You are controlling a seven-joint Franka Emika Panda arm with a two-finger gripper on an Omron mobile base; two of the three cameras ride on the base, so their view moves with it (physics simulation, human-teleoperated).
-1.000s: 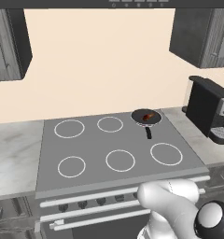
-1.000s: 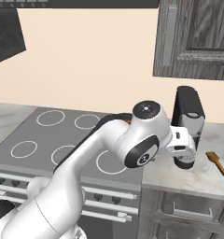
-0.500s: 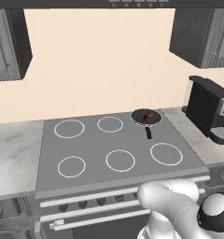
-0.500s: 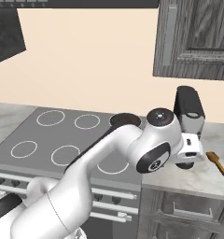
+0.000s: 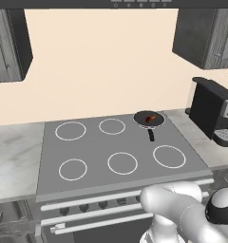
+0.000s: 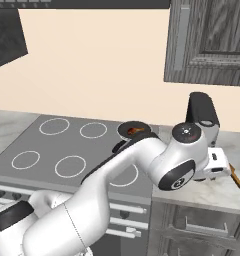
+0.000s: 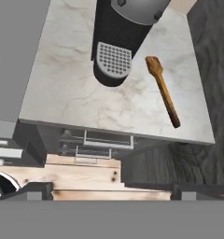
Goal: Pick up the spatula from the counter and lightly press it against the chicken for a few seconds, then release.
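A wooden spatula (image 7: 163,89) lies flat on the marble counter (image 7: 72,88), just right of the coffee machine, blade end away from the counter's front edge; part of it (image 6: 238,179) also pokes out past my hand. My gripper (image 7: 112,191) hovers above the counter's front edge, its two dark tips wide apart and open, nothing between them. In the right base view the gripper (image 6: 218,169) sits beside the coffee machine, left of the spatula. The chicken (image 5: 153,117) rests in a small black pan (image 5: 148,120) on the stove's back right burner.
A black coffee machine (image 7: 121,37) stands on the counter right beside the spatula. The grey stove top (image 5: 87,152) lies left of the counter. Dark wall cabinets (image 6: 212,40) hang above. Drawers below the counter's front edge (image 7: 104,140) are in sight.
The arm has swung further right, carrying the hand past the coffee machine's front toward the spatula. The jaws stay open. Pan and spatula have not moved.
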